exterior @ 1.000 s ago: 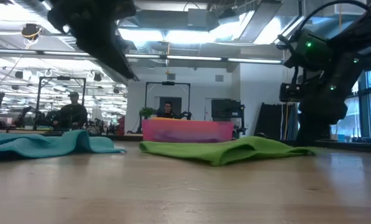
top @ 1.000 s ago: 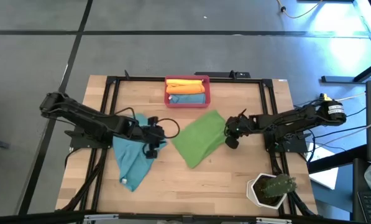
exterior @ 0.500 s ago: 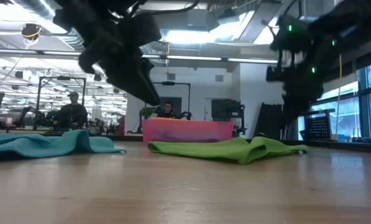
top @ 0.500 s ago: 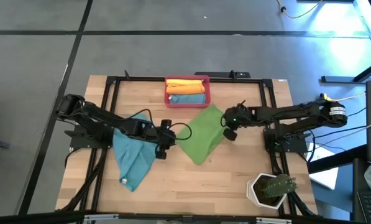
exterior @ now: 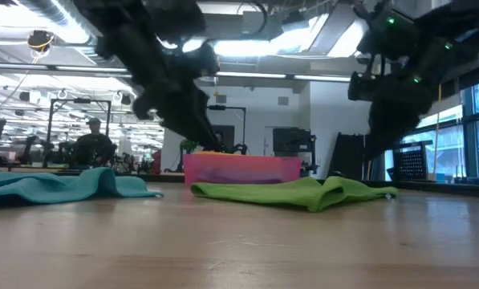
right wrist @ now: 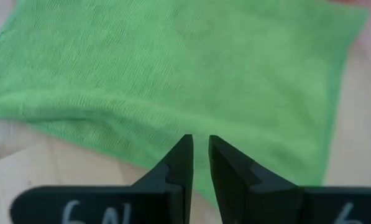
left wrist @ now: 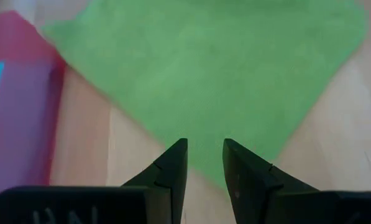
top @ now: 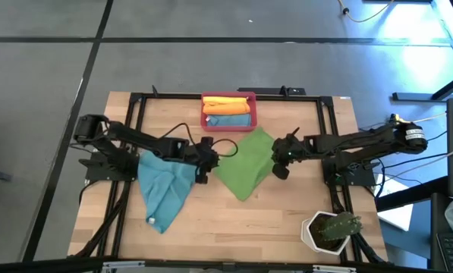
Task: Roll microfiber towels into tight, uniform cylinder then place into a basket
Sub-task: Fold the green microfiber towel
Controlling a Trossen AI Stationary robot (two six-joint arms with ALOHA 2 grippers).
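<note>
The left gripper (top: pixel 209 161) has come to the green towel (top: pixel 245 164), a diamond with its long axis apparently running basket (top: pixel 228 111) to front; the right gripper (top: pixel 278 161) hovers, both narrowly parted, empty.

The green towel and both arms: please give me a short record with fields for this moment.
green towel: spread flat at table centre, not rolled
left end effector: at the towel's left edge, fingers slightly apart, nothing between them
right end effector: at the towel's right edge, fingers narrowly apart, nothing held
teal towel: crumpled, left of the green one
basket: at the far edge, holds an orange roll and a blue roll
</note>
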